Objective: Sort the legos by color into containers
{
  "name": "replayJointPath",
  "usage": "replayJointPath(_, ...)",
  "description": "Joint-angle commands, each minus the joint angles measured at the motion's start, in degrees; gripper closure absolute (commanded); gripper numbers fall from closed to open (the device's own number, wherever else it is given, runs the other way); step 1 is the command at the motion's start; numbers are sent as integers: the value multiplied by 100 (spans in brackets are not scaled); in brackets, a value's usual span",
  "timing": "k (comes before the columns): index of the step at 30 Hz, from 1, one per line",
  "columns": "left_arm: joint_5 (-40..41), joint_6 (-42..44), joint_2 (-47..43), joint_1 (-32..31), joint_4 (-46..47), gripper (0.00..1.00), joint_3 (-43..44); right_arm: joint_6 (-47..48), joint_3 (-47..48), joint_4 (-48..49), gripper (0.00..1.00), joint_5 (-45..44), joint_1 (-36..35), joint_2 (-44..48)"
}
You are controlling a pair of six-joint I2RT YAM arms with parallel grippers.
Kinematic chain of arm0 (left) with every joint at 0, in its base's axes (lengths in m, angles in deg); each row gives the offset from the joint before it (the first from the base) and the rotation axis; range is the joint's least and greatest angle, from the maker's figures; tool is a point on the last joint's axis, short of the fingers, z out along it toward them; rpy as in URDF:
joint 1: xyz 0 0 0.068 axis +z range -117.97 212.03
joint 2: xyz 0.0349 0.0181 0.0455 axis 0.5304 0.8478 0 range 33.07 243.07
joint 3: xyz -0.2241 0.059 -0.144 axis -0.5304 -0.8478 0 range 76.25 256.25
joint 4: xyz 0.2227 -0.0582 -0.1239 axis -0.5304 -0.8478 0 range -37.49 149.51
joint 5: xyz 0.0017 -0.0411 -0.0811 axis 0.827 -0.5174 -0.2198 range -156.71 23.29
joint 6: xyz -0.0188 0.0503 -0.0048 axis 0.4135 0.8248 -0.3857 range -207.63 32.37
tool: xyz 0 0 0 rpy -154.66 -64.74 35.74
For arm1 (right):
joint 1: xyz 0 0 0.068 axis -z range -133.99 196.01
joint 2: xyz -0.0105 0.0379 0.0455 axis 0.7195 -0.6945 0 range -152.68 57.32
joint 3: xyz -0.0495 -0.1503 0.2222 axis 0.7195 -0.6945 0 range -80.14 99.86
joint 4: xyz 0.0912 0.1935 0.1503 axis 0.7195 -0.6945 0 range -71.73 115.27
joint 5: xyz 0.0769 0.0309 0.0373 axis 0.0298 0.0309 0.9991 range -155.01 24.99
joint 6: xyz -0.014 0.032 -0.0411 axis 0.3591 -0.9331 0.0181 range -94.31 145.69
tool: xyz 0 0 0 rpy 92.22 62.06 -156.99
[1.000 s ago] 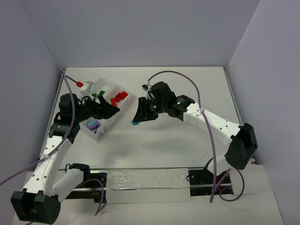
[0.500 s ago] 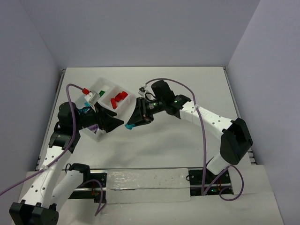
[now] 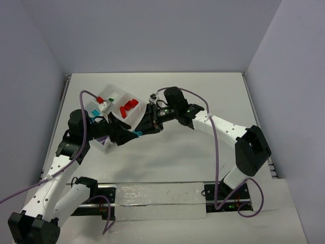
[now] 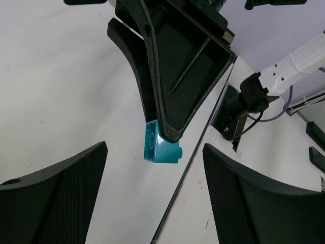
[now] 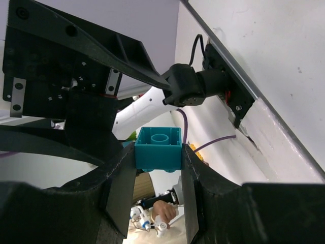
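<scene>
Right gripper [image 3: 139, 131] is clamped on a teal brick [image 3: 136, 134], pinching it by its two side walls at the very fingertips, studs facing down in the right wrist view [image 5: 158, 148]. Left gripper [image 3: 122, 136] faces it tip to tip with its fingers [image 4: 56, 198] spread wide. In the left wrist view the held brick [image 4: 161, 149] hangs in the gap between them, touching neither pad. Both pairs of fingers are above the white table [image 3: 203, 101]. Just behind the left gripper and beside the right one's tips lies the white organizer tray [image 3: 122, 91], its near end hidden under the left wrist. Nearest the right gripper, one compartment holds red bricks [image 3: 129, 106]. A green brick [image 3: 110, 95] sits in the compartment farther from both grippers.
</scene>
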Motion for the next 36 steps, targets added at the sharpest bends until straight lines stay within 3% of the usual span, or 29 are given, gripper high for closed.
replayJointPath(1, 90, 164, 61, -131, 59, 18, 59, -207, 128, 443, 100, 201, 32, -46)
replayJointPath(21, 635, 23, 289, -733, 173, 45, 272, -522, -173, 949, 100, 295, 32, -29)
replayJointPath(28, 792, -40, 185, -727, 145, 46, 412, -486, -271, 940, 100, 301, 34, -11)
replayJointPath(32, 827, -47, 177, -727, 129, 65, 468, -444, -288, 900, 100, 292, 41, -3)
replayJointPath(36, 803, 7, 227, -736, 13, 96, 517, -484, -366, 965, 100, 292, 50, 11)
